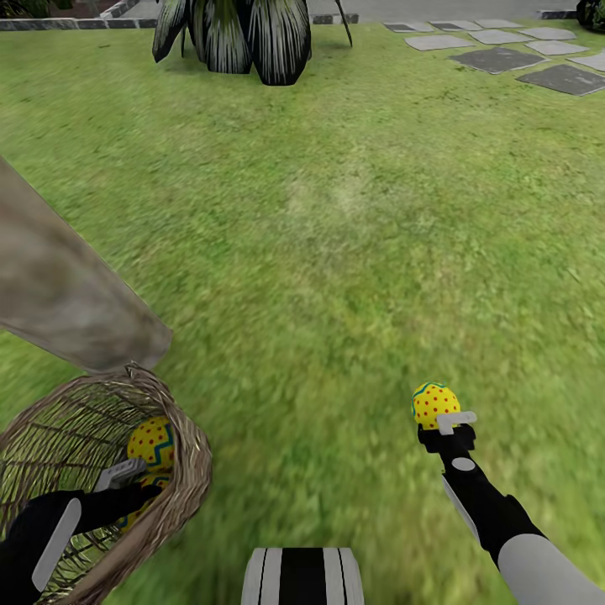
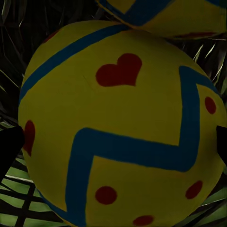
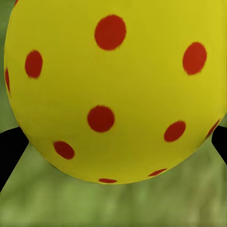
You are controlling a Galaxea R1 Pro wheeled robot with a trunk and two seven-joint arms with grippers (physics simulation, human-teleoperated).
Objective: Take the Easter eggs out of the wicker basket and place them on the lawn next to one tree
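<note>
While eggs sit split between arm and basket: one out, two inside.
Right end effector [image 1: 447, 418]: clamped on an egg [image 1: 434, 403] above the lawn [image 1: 336, 252].
Left end effector [image 1: 134, 475]: inside the tilted basket [image 1: 189, 470], fingers beside an egg [image 2: 118, 127]; grip unclear.
Risk: the basket tipping; the held egg slipping, rolling from the tree [image 1: 67, 294].

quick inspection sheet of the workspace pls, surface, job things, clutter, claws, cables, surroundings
surface: lawn, mottled green grass.
job's things: basket beside trunk, two eggs inside; third egg out.
clutter: nothing seen.
claws: left claw inside the basket at an egg, grip unclear; right claw shut on the third egg over grass.
cables: nothing seen.
surroundings: dark plant, stepping stones.
</note>
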